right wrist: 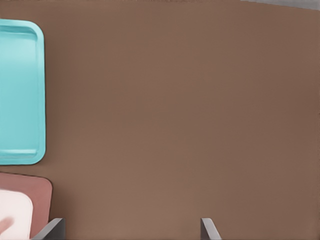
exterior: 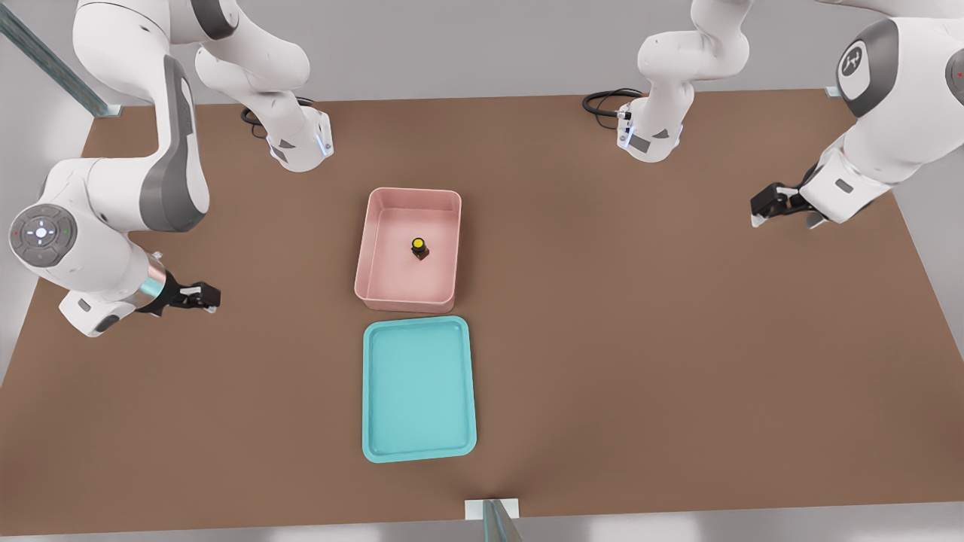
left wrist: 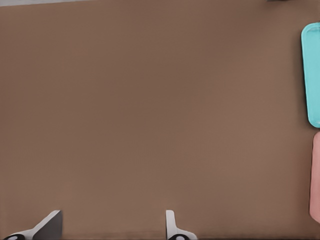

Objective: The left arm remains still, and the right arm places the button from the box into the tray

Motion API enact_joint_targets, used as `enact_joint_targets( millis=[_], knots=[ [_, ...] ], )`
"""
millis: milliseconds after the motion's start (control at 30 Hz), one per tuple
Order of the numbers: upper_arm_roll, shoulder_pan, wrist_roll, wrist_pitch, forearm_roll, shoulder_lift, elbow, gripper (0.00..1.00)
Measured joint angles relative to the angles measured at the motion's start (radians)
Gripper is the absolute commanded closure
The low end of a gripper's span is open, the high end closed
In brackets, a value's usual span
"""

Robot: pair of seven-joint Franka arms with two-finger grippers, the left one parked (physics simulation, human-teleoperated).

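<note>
A tiny button (exterior: pixel 419 247) with a yellow cap on a dark body stands upright near the middle of the pink box (exterior: pixel 367 248). The teal tray (exterior: pixel 419 444) lies just in front of the box and holds nothing. My gripper (exterior: pixel 208 296) hangs over the bare table on the front view's left, well away from the box, and points toward it. Its fingers are spread wide with nothing between them. In the right wrist view the gripper (right wrist: pixel 132 231) shows only its two fingertips, with the tray (right wrist: pixel 20 90) and a corner of the box (right wrist: pixel 30 195) at the edge. The button is hidden there.
The brown table (exterior: pixel 640 339) carries two arm bases (exterior: pixel 301 143) at the back, each with a black cable (exterior: pixel 606 102). A metal post (exterior: pixel 493 519) stands at the front edge and another at the back left corner.
</note>
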Motion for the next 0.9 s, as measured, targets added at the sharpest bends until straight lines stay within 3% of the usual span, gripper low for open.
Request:
enact_joint_targets(
  millis=[67, 233, 333, 600, 733, 900],
  knots=[
    [0.019, 0.011, -0.003, 0.009, 0.007, 0.0, -0.03, 0.0],
    [0.28, 0.219, 0.014, 0.142, 0.026, 0.002, -0.258, 0.0],
    [0.367, 0.317, 0.066, 0.253, -0.016, 0.037, -0.368, 0.0],
    [0.412, 0.321, 0.192, 0.584, -0.061, 0.017, -0.697, 0.0],
    [0.418, 0.3, 0.235, 0.726, -0.081, -0.055, -0.861, 0.0],
    [0.425, 0.299, 0.275, 0.862, -0.123, -0.022, -0.925, 0.0]
  ],
)
